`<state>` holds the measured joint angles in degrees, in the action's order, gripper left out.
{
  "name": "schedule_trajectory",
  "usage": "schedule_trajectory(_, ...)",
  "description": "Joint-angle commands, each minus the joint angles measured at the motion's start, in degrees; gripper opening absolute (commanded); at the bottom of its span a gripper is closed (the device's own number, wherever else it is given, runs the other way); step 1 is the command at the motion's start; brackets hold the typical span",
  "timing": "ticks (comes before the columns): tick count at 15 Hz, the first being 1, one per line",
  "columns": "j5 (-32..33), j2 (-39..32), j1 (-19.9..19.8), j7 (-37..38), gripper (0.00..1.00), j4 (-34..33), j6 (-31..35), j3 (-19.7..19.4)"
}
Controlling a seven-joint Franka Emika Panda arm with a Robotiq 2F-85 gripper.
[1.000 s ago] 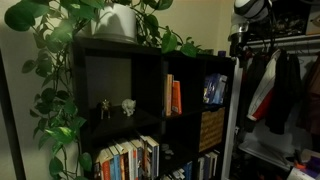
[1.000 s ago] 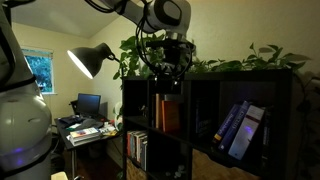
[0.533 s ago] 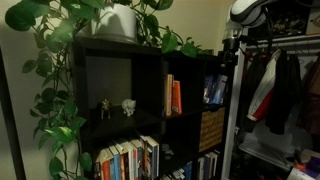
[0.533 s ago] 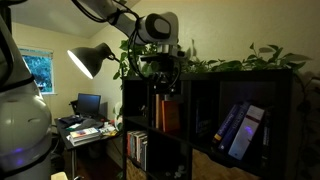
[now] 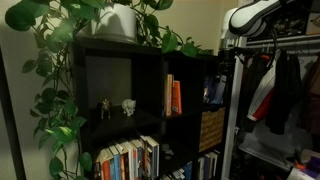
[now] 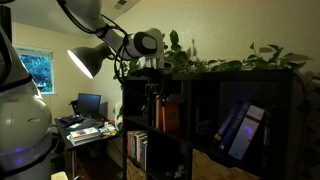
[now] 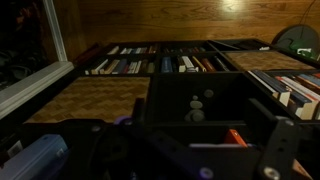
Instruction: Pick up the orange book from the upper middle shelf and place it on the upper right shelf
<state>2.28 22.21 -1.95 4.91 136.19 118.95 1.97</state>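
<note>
The orange book point(image 5: 177, 96) stands upright in the upper middle shelf point(image 5: 185, 70) beside a paler book. It also shows in an exterior view point(image 6: 170, 114) and as a small orange corner in the wrist view point(image 7: 236, 137). The upper right shelf point(image 5: 222, 72) holds blue books point(image 5: 213, 90), which lean in an exterior view point(image 6: 236, 128). My gripper point(image 5: 224, 60) hangs in front of the bookcase's top row, apart from the book, and shows in an exterior view point(image 6: 153, 88). In the dark wrist view its fingers point(image 7: 190, 152) look spread and empty.
A wide cell holds small figurines point(image 5: 116, 106). A woven basket point(image 5: 211, 128) sits below the blue books. Leafy plants point(image 5: 110, 20) cover the bookcase top. A lamp point(image 6: 90, 60) and a desk with a monitor point(image 6: 88, 104) stand beside it. Clothes point(image 5: 275, 85) hang nearby.
The arm has swung sideways along the bookcase front and lowered a little. The gripper holds nothing and the books have not moved.
</note>
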Motion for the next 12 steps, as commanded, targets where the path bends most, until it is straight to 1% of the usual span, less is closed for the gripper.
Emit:
schedule_trajectory(1,0.5,0.0,0.4,0.5,1.00,0.4,0.1,0.0)
schedule_trajectory(10,0.7,0.0,0.4,0.8,1.00,0.7,0.1,0.2)
schedule_trajectory(12,1.2,0.0,0.6,3.2,1.00,1.7,3.4,1.5)
